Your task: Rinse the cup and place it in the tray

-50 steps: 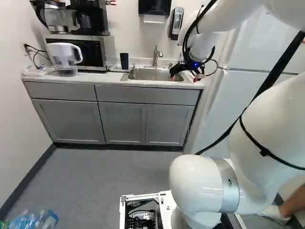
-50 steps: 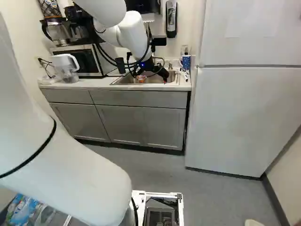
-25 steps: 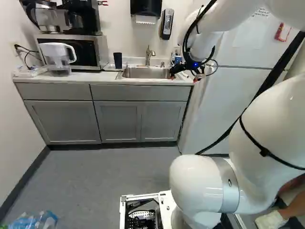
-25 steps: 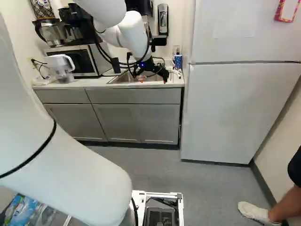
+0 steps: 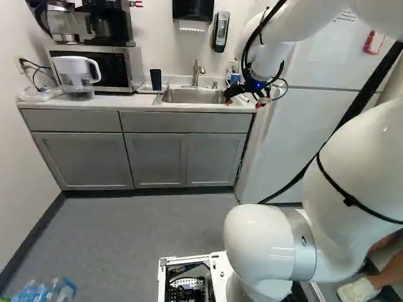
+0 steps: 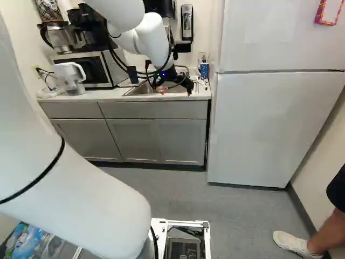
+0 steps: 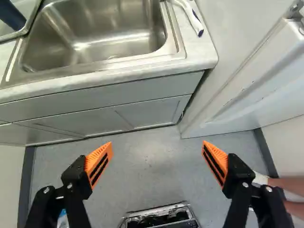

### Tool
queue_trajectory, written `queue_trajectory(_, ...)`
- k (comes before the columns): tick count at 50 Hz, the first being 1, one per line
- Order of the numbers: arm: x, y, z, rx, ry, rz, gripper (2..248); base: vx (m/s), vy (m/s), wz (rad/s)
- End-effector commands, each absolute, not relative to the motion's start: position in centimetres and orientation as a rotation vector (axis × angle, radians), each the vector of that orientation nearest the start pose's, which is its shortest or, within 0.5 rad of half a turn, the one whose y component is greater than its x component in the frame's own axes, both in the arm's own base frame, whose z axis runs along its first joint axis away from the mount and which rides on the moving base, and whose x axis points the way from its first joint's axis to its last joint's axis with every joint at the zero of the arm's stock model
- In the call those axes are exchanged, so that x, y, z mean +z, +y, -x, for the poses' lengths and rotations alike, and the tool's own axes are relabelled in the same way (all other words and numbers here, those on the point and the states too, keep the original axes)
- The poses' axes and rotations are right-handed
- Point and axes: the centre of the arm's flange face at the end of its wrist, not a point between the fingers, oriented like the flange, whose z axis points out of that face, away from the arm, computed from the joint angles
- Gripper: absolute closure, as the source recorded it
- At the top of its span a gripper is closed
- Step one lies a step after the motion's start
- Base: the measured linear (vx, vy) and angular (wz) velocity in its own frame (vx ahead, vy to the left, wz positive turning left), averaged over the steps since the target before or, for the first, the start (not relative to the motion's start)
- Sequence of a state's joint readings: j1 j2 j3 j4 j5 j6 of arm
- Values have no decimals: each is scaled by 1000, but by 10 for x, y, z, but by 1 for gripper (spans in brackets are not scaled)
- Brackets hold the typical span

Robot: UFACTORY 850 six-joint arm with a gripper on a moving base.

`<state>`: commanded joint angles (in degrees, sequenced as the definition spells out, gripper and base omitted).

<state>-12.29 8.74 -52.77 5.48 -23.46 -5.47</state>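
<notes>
Starting at the far left of my left base view, I've got plastic bottles (image 5: 47,291) down by the foot, and above them a clear pitcher (image 5: 75,75) with a white lid and handle up on the table (image 5: 119,102). Right beside it sits the microwave (image 5: 94,66), coffee maker (image 5: 108,24) on top. Next along, here's my cup (image 5: 155,79), dark blue, standing upright in the tray (image 7: 23,31), just left of the sink (image 5: 195,95). The faucet (image 5: 197,73) rises behind the basin, with the paper towel dispenser (image 5: 194,9) and soap dispenser (image 5: 220,31) on the wall above. Now to the gripper (image 5: 244,104), which I see around the sink's right end, well apart from the cup. Its jaws are wide open, orange pads (image 7: 99,164) facing each other, with the cabinet front and then the sink ahead of them. A white-handled brush (image 7: 190,17) with a blue tip lies right of the sink, near a blue patterned container (image 6: 204,70). Last, over on the right, the tall white fridge (image 6: 269,124), with my white arm (image 5: 359,170) reaching across in front of it in the left base view.
</notes>
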Motion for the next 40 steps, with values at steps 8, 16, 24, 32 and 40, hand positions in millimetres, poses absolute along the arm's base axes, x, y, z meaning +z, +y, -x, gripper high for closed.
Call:
queue_trajectory(8,607,-91,-433,-1040,290,2989,3,0,0,0)
queue_trajectory(16,605,-90,-432,-1047,289,2988,3,0,0,0)
queue_trajectory(24,601,-89,-432,-1058,286,2986,3,0,0,0)
queue_trajectory(32,596,-87,-431,-1074,282,2983,3,0,0,0)
queue_trajectory(40,589,-85,-430,-1095,277,2978,3,0,0,0)
